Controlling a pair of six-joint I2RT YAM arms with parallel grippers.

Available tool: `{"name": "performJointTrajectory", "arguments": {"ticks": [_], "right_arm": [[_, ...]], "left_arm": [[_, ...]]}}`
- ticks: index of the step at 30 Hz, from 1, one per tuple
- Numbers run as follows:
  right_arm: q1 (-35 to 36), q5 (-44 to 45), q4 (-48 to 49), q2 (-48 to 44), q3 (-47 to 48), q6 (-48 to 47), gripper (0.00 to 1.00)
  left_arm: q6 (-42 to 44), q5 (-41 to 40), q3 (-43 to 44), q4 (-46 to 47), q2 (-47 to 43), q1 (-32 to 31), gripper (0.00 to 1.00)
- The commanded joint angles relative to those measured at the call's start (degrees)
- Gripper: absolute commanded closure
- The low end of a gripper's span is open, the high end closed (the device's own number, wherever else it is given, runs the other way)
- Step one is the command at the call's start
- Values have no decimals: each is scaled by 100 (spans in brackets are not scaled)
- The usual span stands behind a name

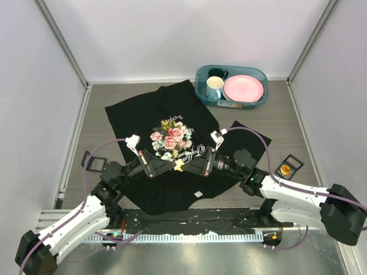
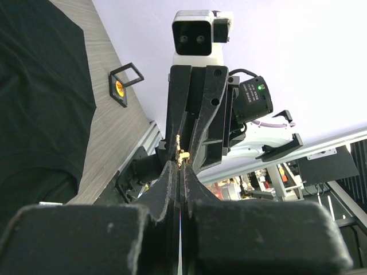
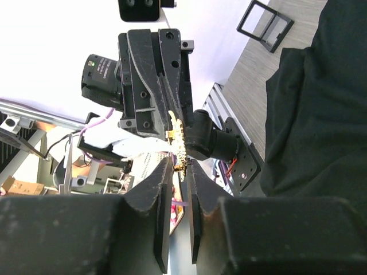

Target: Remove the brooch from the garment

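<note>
Fingers of the left gripper point(image 2: 180, 163) clamped the brooch point(image 3: 178, 146) above the garment point(image 1: 143, 114); right gripper point(image 3: 180, 171) fingers stood narrowly apart at its other end, grip unclear. Brooch seemed already free of the garment; handing it to the right gripper remained.

The garment point(image 1: 143, 114) is a black T-shirt with short sleeves. It lies spread out and mostly flat on the bench point(image 1: 289, 123), turned at an angle. A pink rose print with white cursive letters beside it is in its middle. The brooch point(image 1: 179, 166) is very small and gold-yellow, and its exact shape is too small to tell. It is held up just over the near part of the shirt. The closed fingertips of the left tool point(image 2: 179, 165) pinch it. The right tool point(image 3: 180, 169) meets it from the other side, fingers slightly apart.
</note>
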Motion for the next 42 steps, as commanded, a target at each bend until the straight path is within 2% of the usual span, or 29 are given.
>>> {"name": "performJointTrajectory", "arguments": {"ticks": [1,12,22,31,37,39,42], "right_arm": [[-91,425,253,-174,-53,-77,79],[-91,170,-396,-631,52,-524,63],[-91,-41,-1110,-412,579,-1307,64],[-91,-463,-653,-43,694,-1264,74],[-100,-612,-468,-25,659,-1316,89],[-100,-735,-319,-7,650,-1342,99],[-100,-902,-266,19,694,-1518,99]], "left_arm": [[-86,170,153,100,-162,-23,100],[-147,126,47,64,-83,-23,100],[-429,275,-85,478,58,-23,100],[-429,363,-102,495,84,-15,100],[-411,354,-111,355,23,-15,100],[-385,320,-76,258,-47,-23,100],[-306,171,99,-329,-196,-14,100]]}}
